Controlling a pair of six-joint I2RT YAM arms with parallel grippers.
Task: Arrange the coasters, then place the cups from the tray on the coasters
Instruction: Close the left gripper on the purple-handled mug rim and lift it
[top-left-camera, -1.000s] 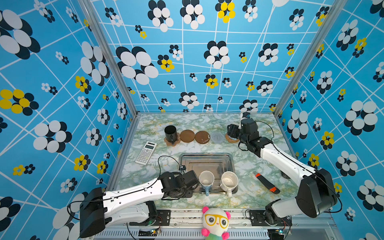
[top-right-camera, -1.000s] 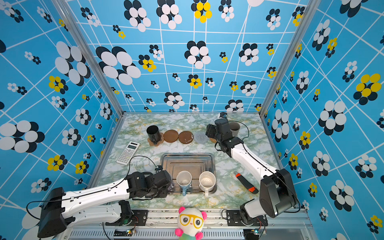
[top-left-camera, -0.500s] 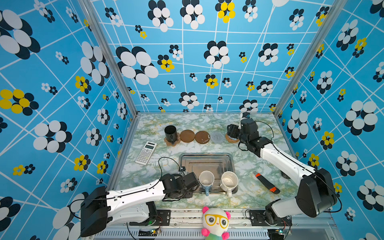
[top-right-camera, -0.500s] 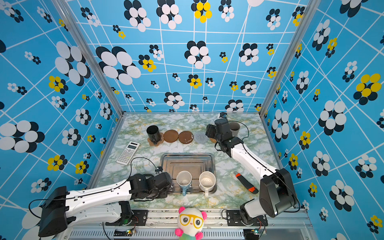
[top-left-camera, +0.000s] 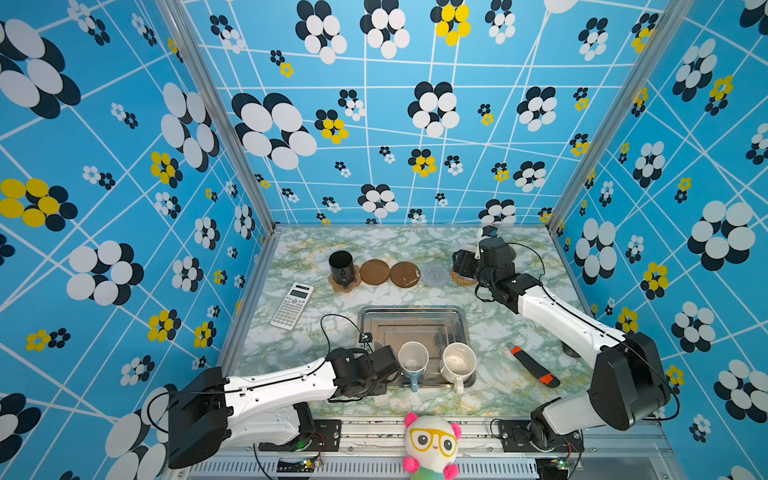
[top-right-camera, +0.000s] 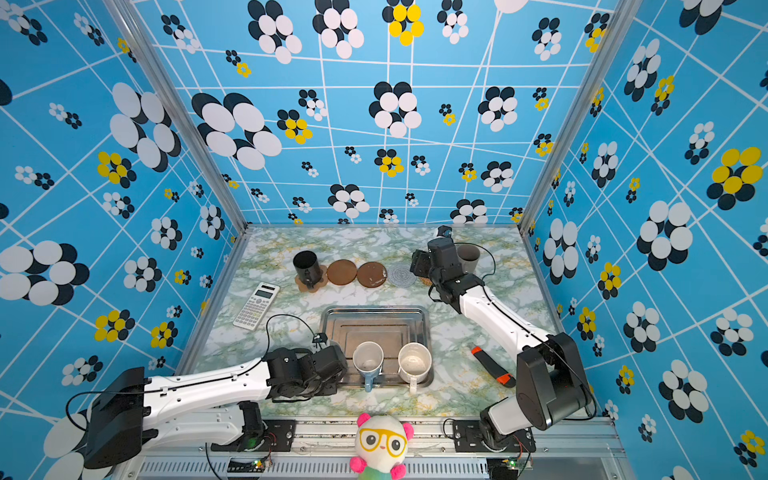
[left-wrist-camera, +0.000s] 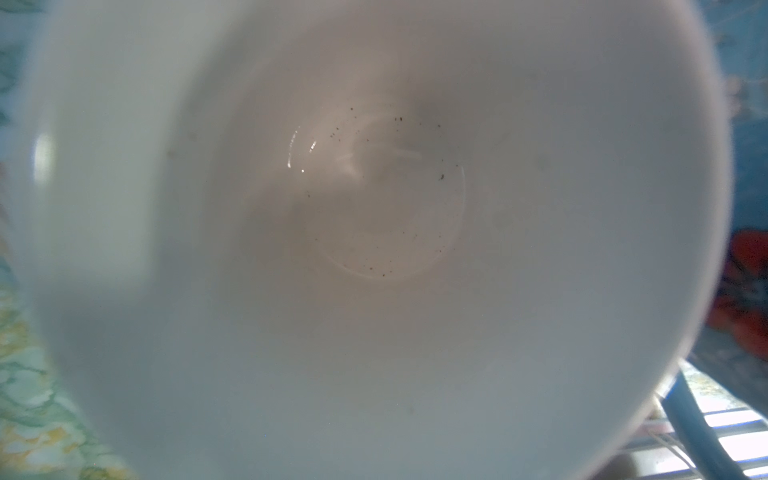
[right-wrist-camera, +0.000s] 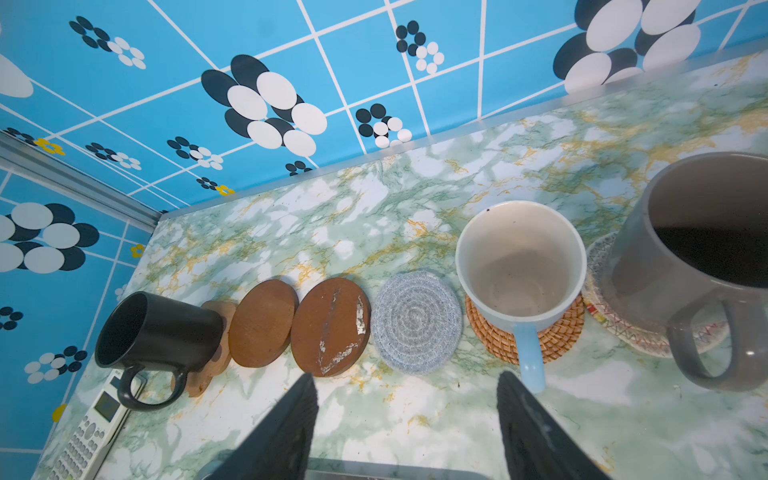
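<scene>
1. My left arm lies low, stretched forward, with the left gripper (top-left-camera: 393, 370) at the left side of the steel tray (top-left-camera: 411, 321), against the rim of the light blue mug (top-left-camera: 413, 360).
2. That mug's cream inside fills my left wrist view, so I cannot tell whether those jaws pinch it.
3. My right arm reaches to the back row. The right gripper (right-wrist-camera: 405, 376) hangs released and empty just before the second blue mug (right-wrist-camera: 519, 257), which stands on the rattan coaster (right-wrist-camera: 559, 332).
4. The white mug (top-left-camera: 459, 364) stands in the tray.

Bright even light, left wrist view blurred
</scene>
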